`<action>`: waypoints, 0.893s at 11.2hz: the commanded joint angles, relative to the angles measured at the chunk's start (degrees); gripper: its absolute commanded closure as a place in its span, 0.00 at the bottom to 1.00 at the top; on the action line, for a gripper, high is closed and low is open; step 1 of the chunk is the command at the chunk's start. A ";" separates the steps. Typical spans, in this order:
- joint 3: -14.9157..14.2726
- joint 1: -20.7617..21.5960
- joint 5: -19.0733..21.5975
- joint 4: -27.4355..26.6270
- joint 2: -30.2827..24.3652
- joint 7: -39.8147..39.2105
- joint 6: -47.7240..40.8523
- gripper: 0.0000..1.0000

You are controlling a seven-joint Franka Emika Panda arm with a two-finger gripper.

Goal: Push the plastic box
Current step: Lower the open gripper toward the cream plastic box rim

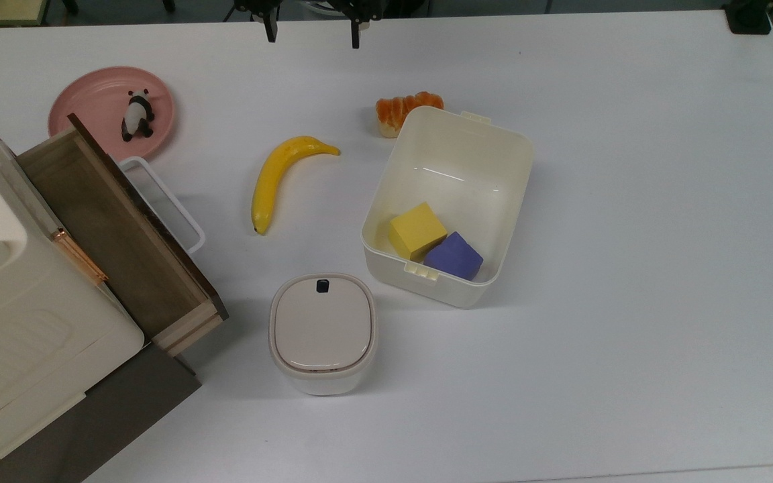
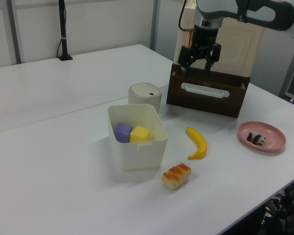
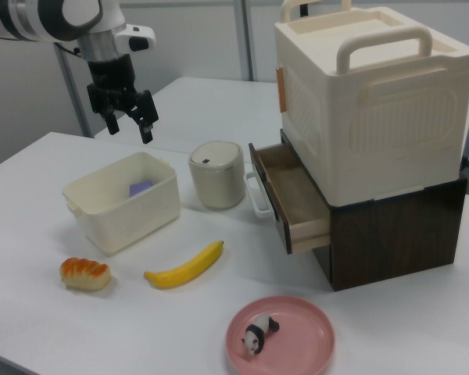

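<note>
Well apart from the plastic box [image 3: 122, 200], the claw [image 3: 129, 123] hangs open, empty.

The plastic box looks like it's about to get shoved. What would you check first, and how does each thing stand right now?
1. Plastic box upright on the table: ok.
2. Pincer open and holding nothing: ok.
3. Pincer touching the box: not ok; it hangs in the air, apart from it.
4. Bread roll right beside the box's far short side in the top view: not ok if pushed that way.
5. Yellow block and purple block inside, so added load: cannot tell how heavy.
6. Bare table on the top view's right of the box: ok.
</note>
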 commanded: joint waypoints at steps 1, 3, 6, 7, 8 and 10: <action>-0.16 0.46 0.41 -1.46 -0.38 -7.69 1.51 0.00; 0.19 0.46 0.32 -2.60 -0.12 -18.22 2.14 0.00; 0.81 0.54 -0.20 -5.85 0.32 -35.80 2.58 0.00; 0.90 0.54 -1.25 -6.12 0.49 -41.60 3.36 0.00; 0.81 0.28 -2.04 -6.56 1.10 -47.40 4.06 0.00; 0.81 0.10 -4.50 -6.91 2.77 -56.47 6.25 0.00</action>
